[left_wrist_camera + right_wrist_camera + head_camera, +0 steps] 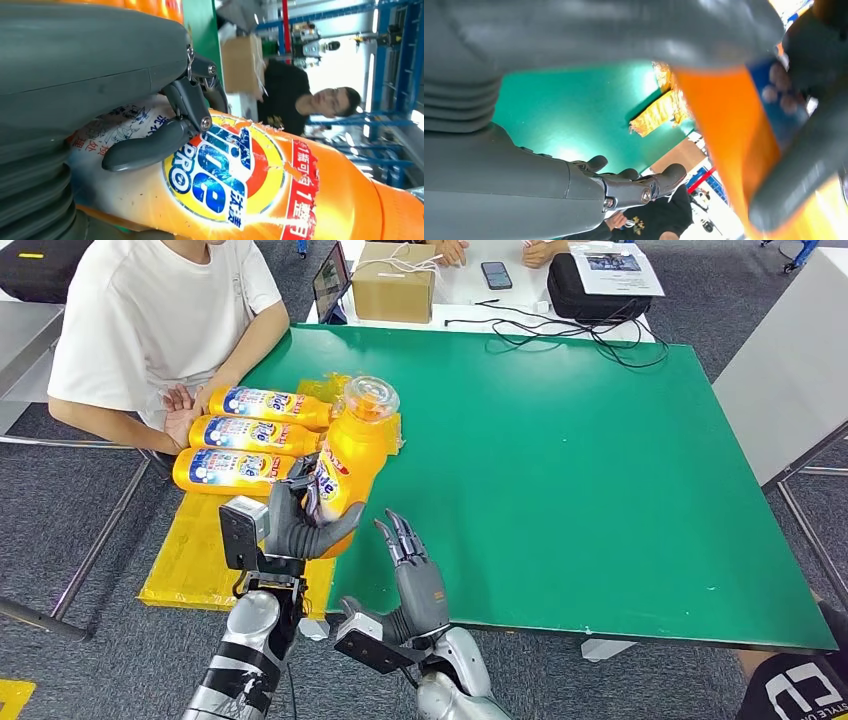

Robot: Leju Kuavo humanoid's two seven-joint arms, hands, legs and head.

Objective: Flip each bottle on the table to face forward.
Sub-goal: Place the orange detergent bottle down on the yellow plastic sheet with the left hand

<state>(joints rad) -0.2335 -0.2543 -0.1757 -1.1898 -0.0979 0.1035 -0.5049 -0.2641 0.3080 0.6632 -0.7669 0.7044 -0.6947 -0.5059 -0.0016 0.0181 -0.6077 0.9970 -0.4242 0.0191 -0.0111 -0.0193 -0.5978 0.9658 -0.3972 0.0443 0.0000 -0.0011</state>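
One orange bottle [350, 465] stood lifted and tilted, clear cap up, its label partly visible. Three more orange bottles [255, 435] lay on their sides, side by side, at the desk's edge.

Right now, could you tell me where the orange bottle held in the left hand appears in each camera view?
Head view: held bottle, upright, left of centre, in the left hand.
Left wrist view: bottle's label fills the lower right.
Right wrist view: orange body along the right side.
Shared landmark: the green table.
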